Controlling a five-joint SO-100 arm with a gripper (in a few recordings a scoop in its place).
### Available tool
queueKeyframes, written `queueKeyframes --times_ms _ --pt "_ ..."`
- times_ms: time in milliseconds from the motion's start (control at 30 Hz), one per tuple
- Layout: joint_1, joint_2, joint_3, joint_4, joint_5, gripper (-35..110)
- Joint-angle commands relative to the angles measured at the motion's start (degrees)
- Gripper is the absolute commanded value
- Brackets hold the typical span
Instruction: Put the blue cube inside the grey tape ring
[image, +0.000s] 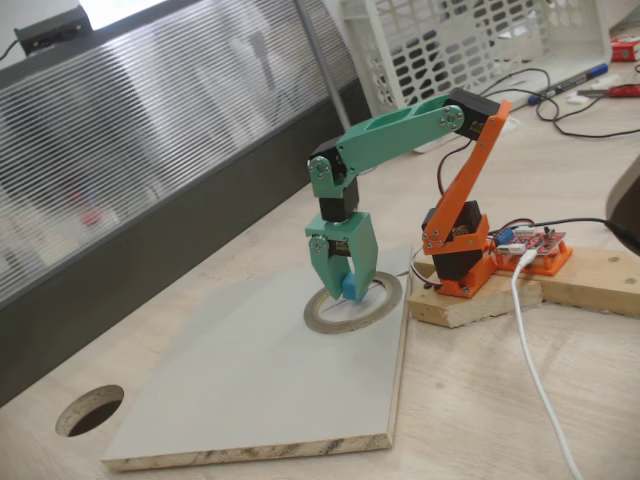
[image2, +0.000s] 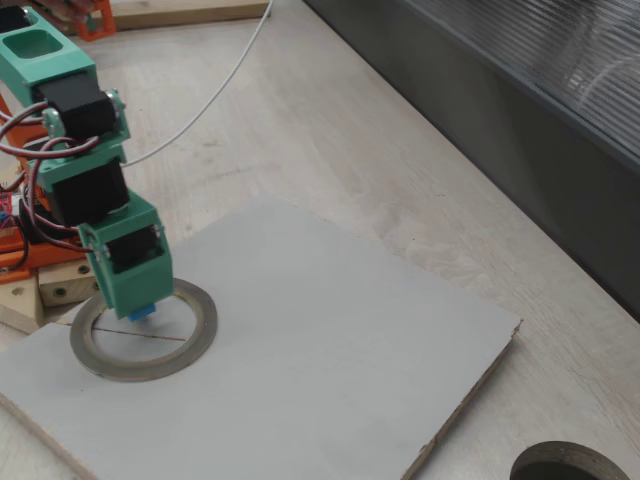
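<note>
Blue cube (image: 350, 288) in gripper (image: 343, 287), over grey tape ring (image: 385, 303).

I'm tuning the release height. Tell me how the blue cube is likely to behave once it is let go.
The blue cube is tiny beside the tool gripping it, so it is probably very light and may bounce a little. Its flat faces suggest it will settle rather than roll. Held over the grey tape ring, it would likely stay inside, the low rim stopping a small slide.
</note>
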Motion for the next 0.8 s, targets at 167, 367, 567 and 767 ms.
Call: queueKeyframes --times_ms 167,367,567,767 --pt "2.6 0.9 -0.5 0.0 0.5 4" --pt "2.6 0.9 0.1 0.1 0.5 4" --pt "2.5 1.1 0.1 0.1 0.5 4" --pt "2.6 1.1 0.2 0.7 0.5 5"
